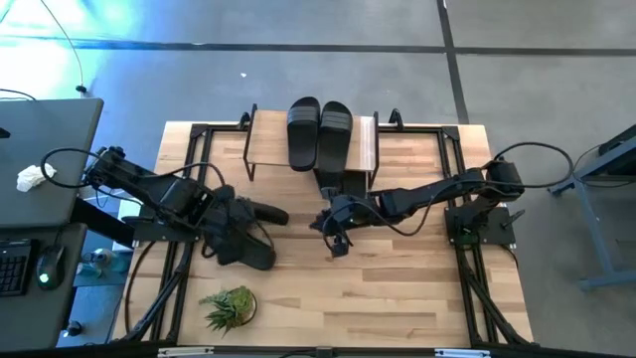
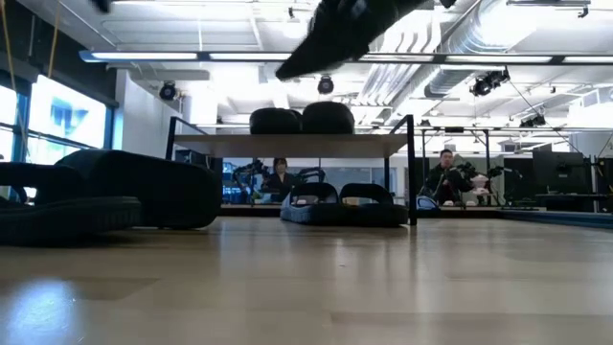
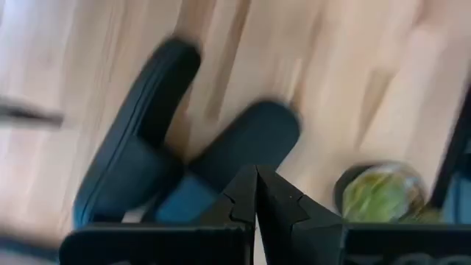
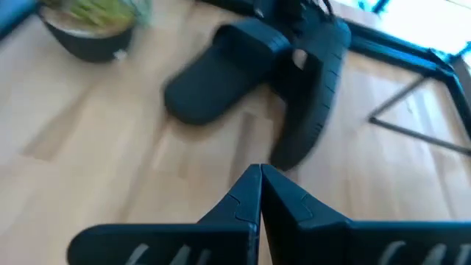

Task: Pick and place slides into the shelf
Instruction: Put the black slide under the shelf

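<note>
Both grippers [image 1: 221, 234] [image 1: 338, 242] closed, hovering above table [image 1: 397, 288]

I am working in a robotics lab in an open industrial hall. Overhead I see exposed silver ducts [image 2: 450, 38], strip lights [image 2: 287, 57] and ceiling-hung cameras [image 2: 169, 92]. Beyond my desk [image 1: 397, 288], two people [image 2: 280, 178] sit at workstations among other rigs and monitors [image 2: 565, 201]. From above, the desk stands on grey concrete floor [image 1: 298, 70], with a keyboard [image 1: 12, 267] and mouse [image 1: 48, 267] on a side bench.
</note>
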Tool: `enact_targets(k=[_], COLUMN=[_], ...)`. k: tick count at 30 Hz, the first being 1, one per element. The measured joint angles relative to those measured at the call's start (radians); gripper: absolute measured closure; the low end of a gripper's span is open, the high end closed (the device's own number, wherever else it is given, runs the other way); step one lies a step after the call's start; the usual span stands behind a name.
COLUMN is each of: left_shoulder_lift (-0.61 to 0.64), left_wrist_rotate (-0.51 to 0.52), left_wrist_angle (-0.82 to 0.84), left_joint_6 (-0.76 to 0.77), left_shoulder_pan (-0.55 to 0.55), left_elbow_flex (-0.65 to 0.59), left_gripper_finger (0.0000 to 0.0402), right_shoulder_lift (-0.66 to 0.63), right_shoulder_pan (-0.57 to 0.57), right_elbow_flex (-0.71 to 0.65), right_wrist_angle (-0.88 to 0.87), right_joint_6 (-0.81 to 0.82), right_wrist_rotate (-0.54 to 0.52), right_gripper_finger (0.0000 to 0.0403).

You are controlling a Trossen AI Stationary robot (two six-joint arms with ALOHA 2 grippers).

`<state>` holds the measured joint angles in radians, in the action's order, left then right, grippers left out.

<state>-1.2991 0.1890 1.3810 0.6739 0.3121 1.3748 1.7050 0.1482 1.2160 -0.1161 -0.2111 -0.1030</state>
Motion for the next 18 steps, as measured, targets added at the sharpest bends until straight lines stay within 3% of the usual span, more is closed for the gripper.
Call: enact_targets(k=[5,11,18], left_shoulder_lift=[0.000,0.033,0.116], left_wrist_rotate=[0.002,0.039,0.053], left_wrist_angle=[0.111,0.134,0.101], left_joint_6=[0.082,0.242,0.457], left_shoulder_pan=[0.058,0.129,0.141], left_elbow_flex=[-0.037,-0.099,-0.247], left_gripper_finger=[0.0402,0.0401,0.0402], right_shoulder_lift=[0.000,0.000,0.006], right_shoulder_pan=[0.006,-0.013,-0.067], right_elbow_flex=[0.000,0.000,-0.004], right_wrist_angle=[0.079,0.135,0.096], right_joint_6=[-0.020,-0.057,0.075], right_wrist_rotate=[0.009,0.041,0.130], right_gripper_finger=[0.0403,0.0402,0.0402])
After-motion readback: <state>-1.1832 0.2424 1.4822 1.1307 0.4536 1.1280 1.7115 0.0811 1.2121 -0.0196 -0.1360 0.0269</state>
